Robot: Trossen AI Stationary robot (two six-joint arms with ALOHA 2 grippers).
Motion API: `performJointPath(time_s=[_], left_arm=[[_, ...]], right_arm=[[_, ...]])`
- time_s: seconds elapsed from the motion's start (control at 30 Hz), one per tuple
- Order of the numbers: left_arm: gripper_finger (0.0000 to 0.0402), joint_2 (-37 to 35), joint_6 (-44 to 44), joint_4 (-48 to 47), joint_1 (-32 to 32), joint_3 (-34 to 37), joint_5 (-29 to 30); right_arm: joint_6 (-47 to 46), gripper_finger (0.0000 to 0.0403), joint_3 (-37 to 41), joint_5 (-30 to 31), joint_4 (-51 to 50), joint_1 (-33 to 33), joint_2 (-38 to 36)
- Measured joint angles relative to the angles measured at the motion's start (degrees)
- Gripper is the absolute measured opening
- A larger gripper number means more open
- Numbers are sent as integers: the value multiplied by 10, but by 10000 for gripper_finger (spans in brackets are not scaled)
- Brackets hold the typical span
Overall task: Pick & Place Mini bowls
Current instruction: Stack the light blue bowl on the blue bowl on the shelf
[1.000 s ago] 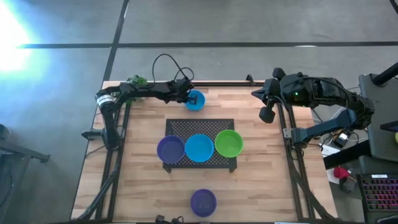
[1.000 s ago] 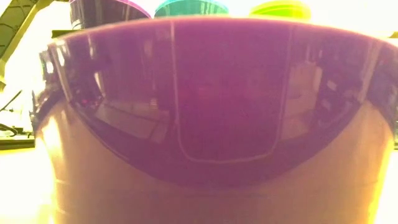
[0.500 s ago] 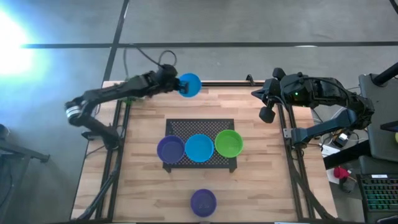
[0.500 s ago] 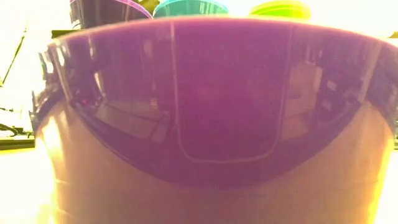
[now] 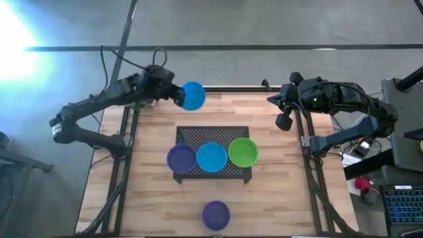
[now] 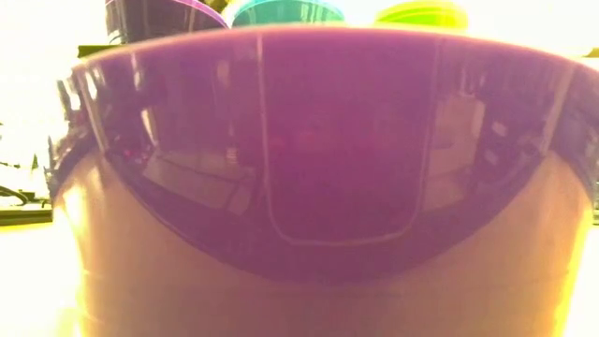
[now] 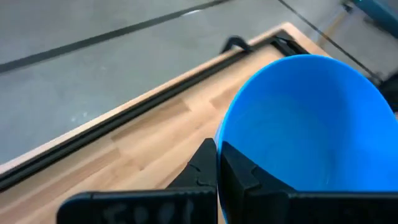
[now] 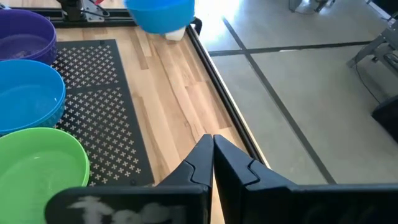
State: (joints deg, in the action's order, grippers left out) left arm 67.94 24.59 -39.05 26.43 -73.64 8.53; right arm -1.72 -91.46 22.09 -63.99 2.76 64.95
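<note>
Nearest, close to the worktop's [image 5: 152, 198] front edge: a lone purple bowl [image 5: 215, 214], well in front of the black mesh mat [image 5: 213, 137]. It fills the low view [image 6: 328, 140]; rims of other bowls peek over it.

On the mat, along its front edge, three bowls in a row, touching or nearly so: a second purple bowl [image 5: 180, 158] at the mat's left corner, a blue bowl [image 5: 211, 157] in the middle, a green bowl [image 5: 243, 152] to the right.

Behind the mat, near the worktop's far edge: left tool [image 5: 177, 97] pinching the rim of another blue bowl [image 5: 193, 96], held tilted, clear of the wood. Wrist view shows the fingers [image 7: 208, 171] pressed on the rim [image 7: 298, 124].

Right of the mat, at the worktop's far right edge: right tool [image 5: 284, 119] waits, fingers pressed together, empty.
</note>
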Motion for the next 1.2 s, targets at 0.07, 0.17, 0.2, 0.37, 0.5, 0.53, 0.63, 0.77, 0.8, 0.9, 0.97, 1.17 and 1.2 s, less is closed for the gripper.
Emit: performJointPath(time_s=[0.07, 0.17, 0.2, 0.37, 0.5, 0.53, 0.63, 0.77, 0.8, 0.9, 0.97, 1.17, 1.2], left_arm=[[0, 0, -8, -14, -20, -18, -1], [0, 8, -20, -29, -54, -45, -12], [0, 11, -33, -35, -64, -53, -22], [0, 30, -48, -54, -108, -74, -46], [0, 56, -40, -54, -133, -83, -44], [0, 63, -44, -55, -140, -86, -46], [0, 81, -51, -55, -154, -90, -73], [0, 106, -53, -52, -169, -92, -121], [0, 110, -55, -49, -172, -94, -136], [0, 119, -60, -45, -186, -98, -170], [0, 126, -71, -45, -195, -98, -183], [0, 139, -95, -21, -218, -98, -214], [0, 142, -95, -20, -219, -98, -215]], right_arm=[[1, 8, 0, 0, 0, 0, 0], [6, 8, 0, 0, 0, 0, 0], [7, 8, 0, 0, 0, 0, 0], [8, 8, 0, 0, 0, 0, 0], [7, 8, 0, 0, 2, 0, 0], [8, 8, 0, 0, 2, 0, 0], [8, 8, 0, 0, 3, 0, 0], [8, 8, 0, 0, 3, 0, 0], [7, 8, 0, 0, 3, 0, 0], [8, 8, 0, 0, 3, 0, 0], [8, 8, 0, 0, 3, 0, 0], [9, 8, 0, 0, 3, 0, 0], [9, 8, 0, 0, 3, 0, 0]])
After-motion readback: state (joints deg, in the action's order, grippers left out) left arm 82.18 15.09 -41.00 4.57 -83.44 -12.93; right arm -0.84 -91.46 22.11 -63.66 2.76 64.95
